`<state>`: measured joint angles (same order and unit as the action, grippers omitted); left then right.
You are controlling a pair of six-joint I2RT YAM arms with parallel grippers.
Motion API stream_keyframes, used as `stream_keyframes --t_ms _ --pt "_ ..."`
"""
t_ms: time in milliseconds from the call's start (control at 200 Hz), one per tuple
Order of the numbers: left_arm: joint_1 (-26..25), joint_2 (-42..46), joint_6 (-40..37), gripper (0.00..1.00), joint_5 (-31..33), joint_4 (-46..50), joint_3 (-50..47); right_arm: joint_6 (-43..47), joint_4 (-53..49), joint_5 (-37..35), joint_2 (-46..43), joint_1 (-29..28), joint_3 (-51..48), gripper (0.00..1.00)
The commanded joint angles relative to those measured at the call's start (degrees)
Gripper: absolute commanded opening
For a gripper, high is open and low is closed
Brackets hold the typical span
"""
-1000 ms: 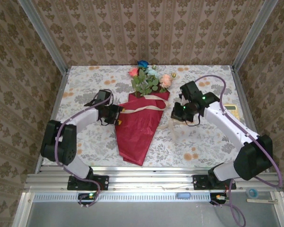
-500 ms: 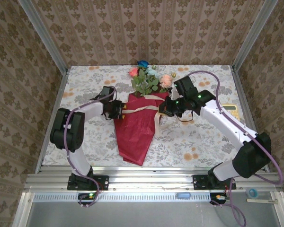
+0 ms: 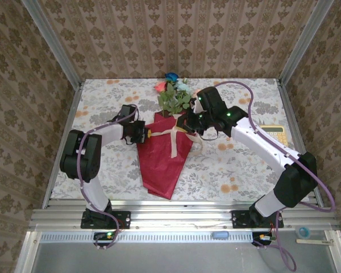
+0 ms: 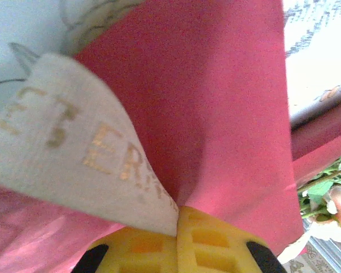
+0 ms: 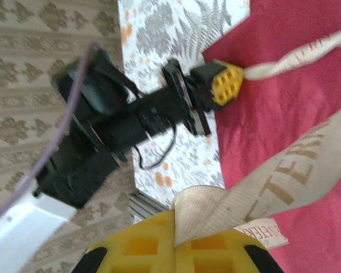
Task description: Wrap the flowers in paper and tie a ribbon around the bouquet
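A bouquet (image 3: 166, 153) is seen lying on a flower-patterned tablecloth (image 3: 238, 165), near the middle of the table and towards its far edge. The flowers (image 3: 173, 94) — pink, blue and pale heads over green leaves — are pointed at the far wall. The dark red paper (image 3: 162, 170) is tapered to a tip towards the arms. A beige ribbon (image 3: 166, 132) is laid across the wide upper part of the cone, with one length hung down over the paper. The left gripper (image 3: 148, 135) is placed at the cone's left edge. In the left wrist view its yellow fingers (image 4: 193, 227) are clenched on a ribbon end printed with gold letters. The right gripper (image 3: 185, 121) is set at the cone's upper right — its fingers (image 5: 159, 230) are pressed together on a folded loop of the ribbon.
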<state>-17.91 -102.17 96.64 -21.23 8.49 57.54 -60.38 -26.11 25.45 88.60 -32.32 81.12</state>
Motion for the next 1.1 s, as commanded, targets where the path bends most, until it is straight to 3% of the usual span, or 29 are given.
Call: stream_keyframes --t_ms 0,180,440,770,1095 --pt "0.16 3.08 -0.76 0.0 -1.35 -3.23 -1.3 -9.32 5.78 -3.82 2.21 -1.06 2.26 0.0" --pt "-0.36 3.03 -0.16 0.0 -3.23 -10.38 -3.94 -17.23 9.63 -5.64 7.16 -3.46 7.86 0.0" --pt "-0.94 5.03 0.4 0.0 -3.86 -18.71 -9.76 -17.14 6.78 -15.66 14.1 -3.43 16.03 0.0" --pt "-1.64 10.35 0.75 0.0 -3.71 -21.78 -14.22 -16.94 3.34 -12.91 25.34 -0.28 22.55 0.0" --pt "-2.19 12.88 0.61 0.0 -4.2 -21.33 -15.83 -14.64 -0.58 -11.38 29.63 1.93 24.25 0.0"
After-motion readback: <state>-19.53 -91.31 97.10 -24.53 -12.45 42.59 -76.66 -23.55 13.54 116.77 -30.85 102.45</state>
